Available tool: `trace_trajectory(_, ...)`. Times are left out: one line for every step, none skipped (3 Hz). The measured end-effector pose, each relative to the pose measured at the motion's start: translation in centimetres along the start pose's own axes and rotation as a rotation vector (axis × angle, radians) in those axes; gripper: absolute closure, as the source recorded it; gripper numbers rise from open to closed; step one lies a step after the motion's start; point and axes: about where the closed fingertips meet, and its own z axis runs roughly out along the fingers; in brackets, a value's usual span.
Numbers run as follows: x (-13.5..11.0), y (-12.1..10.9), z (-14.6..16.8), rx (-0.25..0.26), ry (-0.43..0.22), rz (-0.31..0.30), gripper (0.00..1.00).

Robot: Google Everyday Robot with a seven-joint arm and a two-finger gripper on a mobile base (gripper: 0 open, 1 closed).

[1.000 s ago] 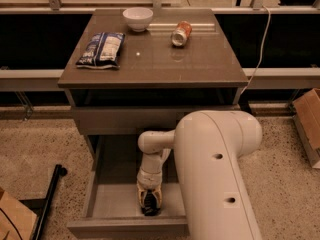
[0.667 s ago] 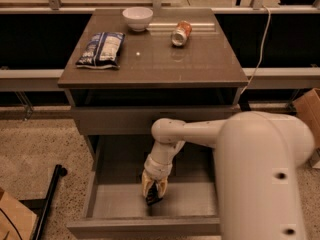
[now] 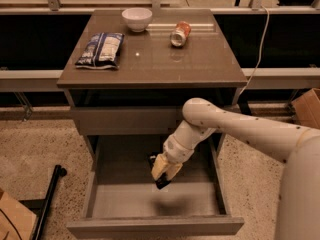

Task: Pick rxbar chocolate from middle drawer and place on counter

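Note:
The middle drawer [image 3: 125, 206] stands pulled open below the counter [image 3: 200, 61]. My gripper [image 3: 165, 170] hangs inside the drawer, above the middle of its pale floor, at the end of the white arm that comes in from the right. It is shut on the rxbar chocolate [image 3: 161, 182], a slim black bar whose end sticks out below the yellowish fingers [image 3: 159, 166]. The bar is lifted off the floor, and its shadow lies on the floor beneath.
On the counter are a white bowl [image 3: 137, 19], an orange can [image 3: 180, 34] on its side and a blue-and-white snack bag [image 3: 101, 50]. A closed drawer front [image 3: 125, 120] sits above the open drawer. A black pole [image 3: 50, 196] and cardboard boxes [image 3: 307, 106] flank the cabinet.
The gripper has risen from the drawer floor with the black bar in it. The arm has swung out to the right and uncovered the front of the drawer.

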Motion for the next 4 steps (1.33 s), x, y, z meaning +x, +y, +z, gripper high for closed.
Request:
trace_trajectory(0.9,1.3,-7.2,-0.052,-0.113,-0.157,1.0)
trace_trajectory(1.2,2.0,-12.9,-0.059,-0.208,-0.245,1.0)
trace_trajectory(1.4,4.2,-21.3,0.055,-0.346,-0.337,1.0)
trace_trajectory(0.7,6.8,-29.3,0.18,-0.473,-0.379,1.0)
